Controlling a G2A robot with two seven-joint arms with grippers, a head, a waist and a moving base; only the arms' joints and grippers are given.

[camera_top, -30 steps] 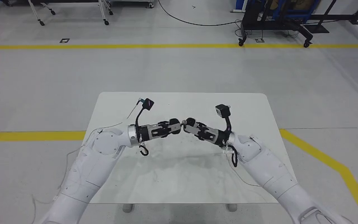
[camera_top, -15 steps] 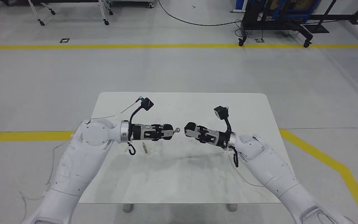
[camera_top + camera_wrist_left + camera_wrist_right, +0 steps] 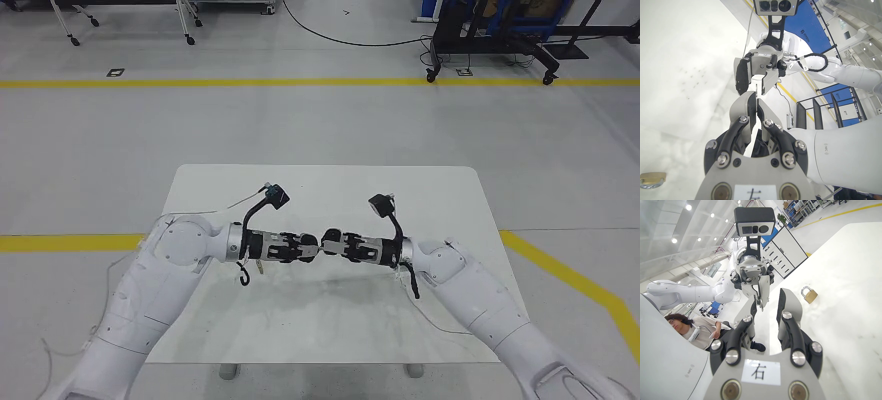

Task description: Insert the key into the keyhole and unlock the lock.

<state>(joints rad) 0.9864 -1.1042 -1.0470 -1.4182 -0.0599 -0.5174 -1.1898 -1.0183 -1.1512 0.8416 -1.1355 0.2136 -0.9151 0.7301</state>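
- The lock (image 3: 809,294) is a brass padlock with a silver shackle. It lies flat on the white table (image 3: 400,190), and its shackle looks closed.
- The left gripper (image 3: 755,100) is well apart from the lock, in the air above the table. Its 2 fingers are clenched on the key (image 3: 756,90).
- The key is a thin flat piece of metal. Its held end is pinched between the black pads, and its free end sticks out past the fingertips, pointing away from the lock.
- The right gripper (image 3: 768,306) stands tip to tip with the left gripper, farther from the lock than the left gripper is. Its 2 fingers are spread apart and released, with nothing grasped.
- The free end of the key lies in the gap between these 2 spread fingers, closer to the finger farther from the table. I cannot tell if the key touches that finger.
- In the top view the 2 grippers make almost a straight line across the table. The lock is on the left arm's side of the place where the grippers meet, near the left forearm, and touches neither gripper.
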